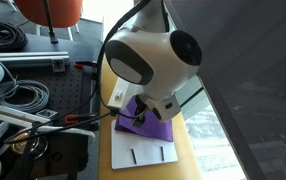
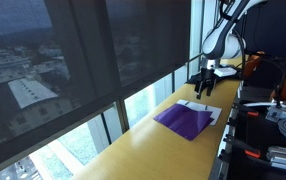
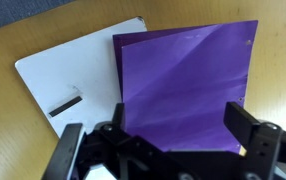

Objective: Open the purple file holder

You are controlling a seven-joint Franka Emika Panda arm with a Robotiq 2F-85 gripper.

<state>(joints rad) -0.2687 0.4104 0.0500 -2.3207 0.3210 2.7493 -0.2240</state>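
In both exterior views the purple file holder [image 2: 187, 120] lies flat on the yellow counter [image 2: 148, 150], overlapping a white board [image 1: 143, 152], with the gripper [image 2: 205, 88] just above. In the wrist view the jaws are spread. Thin, light and floppy, it probably wants pinching at a free edge.

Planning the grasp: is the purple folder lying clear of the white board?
No, the purple file holder partly covers the white board.
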